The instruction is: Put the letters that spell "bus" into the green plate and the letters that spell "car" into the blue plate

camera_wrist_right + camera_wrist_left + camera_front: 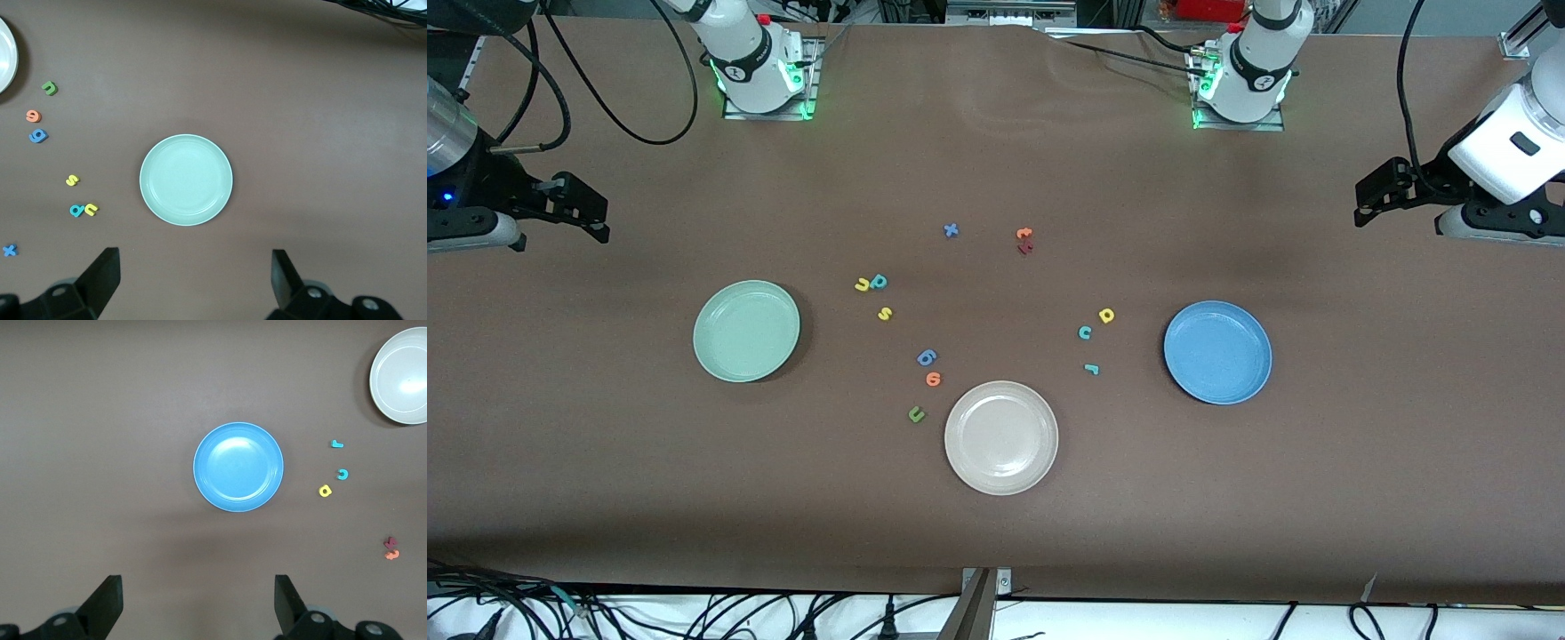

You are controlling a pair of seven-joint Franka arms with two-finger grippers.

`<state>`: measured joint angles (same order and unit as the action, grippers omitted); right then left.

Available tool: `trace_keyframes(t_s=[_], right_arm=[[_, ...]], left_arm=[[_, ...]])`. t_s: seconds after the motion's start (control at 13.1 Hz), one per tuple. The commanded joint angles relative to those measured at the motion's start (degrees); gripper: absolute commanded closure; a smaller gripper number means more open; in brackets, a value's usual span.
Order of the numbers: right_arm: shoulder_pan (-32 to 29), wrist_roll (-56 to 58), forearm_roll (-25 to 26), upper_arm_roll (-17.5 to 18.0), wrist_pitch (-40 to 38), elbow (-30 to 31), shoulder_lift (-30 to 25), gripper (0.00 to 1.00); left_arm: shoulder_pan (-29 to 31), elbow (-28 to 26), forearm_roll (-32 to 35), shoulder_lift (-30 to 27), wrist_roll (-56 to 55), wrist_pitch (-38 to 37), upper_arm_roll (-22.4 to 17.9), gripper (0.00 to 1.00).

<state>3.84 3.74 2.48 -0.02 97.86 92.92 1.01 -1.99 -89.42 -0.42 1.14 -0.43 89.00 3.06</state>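
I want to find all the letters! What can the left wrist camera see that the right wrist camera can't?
Only the left wrist view shows the blue plate, the teal r, teal c, yellow a and orange t.

Only the right wrist view shows the green plate, yellow s, yellow u, teal b, olive u and blue x.

Both show the beige plate and open fingers.
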Motion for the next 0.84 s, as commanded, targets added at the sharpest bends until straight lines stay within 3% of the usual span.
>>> trace_keyframes(t_s=[0.0, 0.76], right_arm=[[0.21, -8.00, -0.10, -0.07, -1.80, -2.04, 0.83, 0.00], [-0.14, -9.19, -0.99, -0.16, -1.89, -2.04, 0.83, 0.00]], left_arm=[[-0.03, 1.53, 1.12, 0.62, 0.95, -0.40, 0.10, 0.00], [-0.03, 1.53, 1.12, 0.62, 0.95, -0.40, 0.10, 0.00]])
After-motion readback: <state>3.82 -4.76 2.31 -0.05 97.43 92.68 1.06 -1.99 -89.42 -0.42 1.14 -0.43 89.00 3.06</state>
